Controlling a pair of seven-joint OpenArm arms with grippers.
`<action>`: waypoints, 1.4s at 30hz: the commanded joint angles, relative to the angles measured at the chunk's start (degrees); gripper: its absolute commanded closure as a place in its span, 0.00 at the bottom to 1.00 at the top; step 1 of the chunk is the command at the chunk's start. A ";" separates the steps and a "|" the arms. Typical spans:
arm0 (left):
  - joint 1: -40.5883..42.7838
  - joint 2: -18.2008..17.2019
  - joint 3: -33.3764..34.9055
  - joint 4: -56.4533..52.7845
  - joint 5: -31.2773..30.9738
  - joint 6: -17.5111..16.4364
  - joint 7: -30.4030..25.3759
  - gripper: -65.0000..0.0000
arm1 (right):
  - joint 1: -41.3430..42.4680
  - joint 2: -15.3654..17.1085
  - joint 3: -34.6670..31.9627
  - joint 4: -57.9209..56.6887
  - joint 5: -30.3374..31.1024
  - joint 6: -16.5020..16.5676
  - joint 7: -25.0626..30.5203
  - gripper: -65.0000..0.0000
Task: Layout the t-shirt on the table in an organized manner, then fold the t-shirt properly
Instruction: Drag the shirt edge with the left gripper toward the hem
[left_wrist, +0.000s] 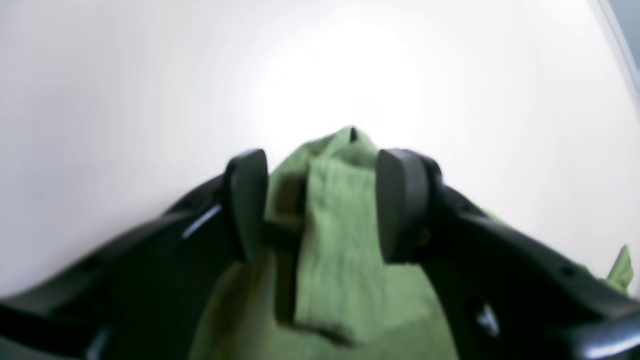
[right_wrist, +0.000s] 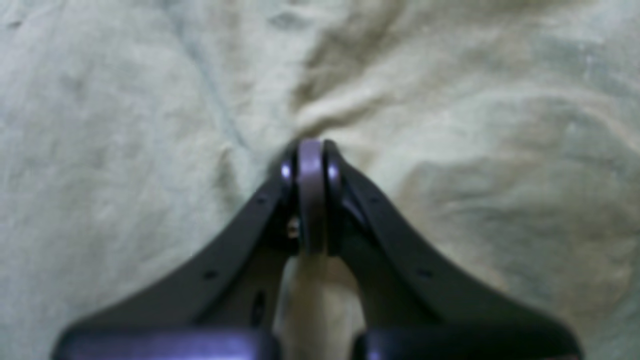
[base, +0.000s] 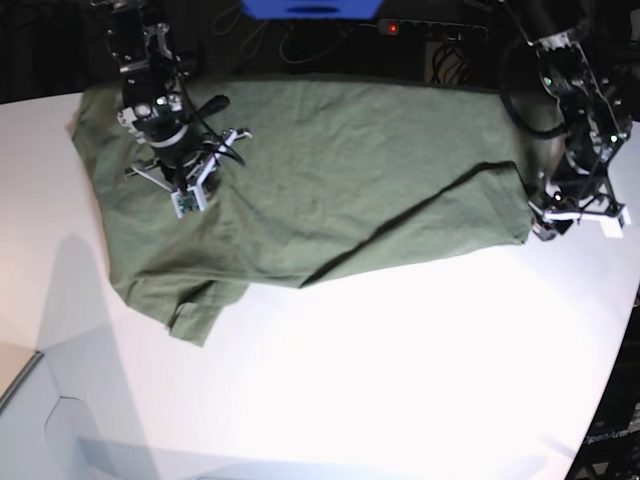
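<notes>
Spreading the t-shirt (base: 330, 150) flat on the counter (base: 400, 380) seems the aim — the left jaws part halfway around its bunched corner, unclamped, perhaps to straighten it; the right jaws press together on its cloth, any pinch unclear.

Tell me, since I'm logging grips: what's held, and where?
Left hand stands open over the olive-green cotton t-shirt, holding nothing; right hand shut, grip unclear.

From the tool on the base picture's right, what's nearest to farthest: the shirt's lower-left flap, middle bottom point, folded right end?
From the left tool:
1. Folded right end, right beside it.
2. Middle bottom point, near picture centre.
3. Lower-left flap, over on the picture's left.
</notes>
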 joint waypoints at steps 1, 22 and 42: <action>-1.15 -0.65 0.16 -0.18 -0.32 -0.19 -0.77 0.48 | 0.37 0.28 0.11 0.84 0.08 -0.16 1.05 1.00; -3.96 -0.57 3.77 -4.40 -0.41 -0.27 -0.77 0.85 | 0.46 0.46 0.11 0.84 0.08 -0.16 1.05 1.00; -29.46 -2.24 7.20 -2.56 0.73 -0.27 -0.77 1.00 | 2.13 0.63 0.11 -3.82 0.08 -0.16 1.05 1.00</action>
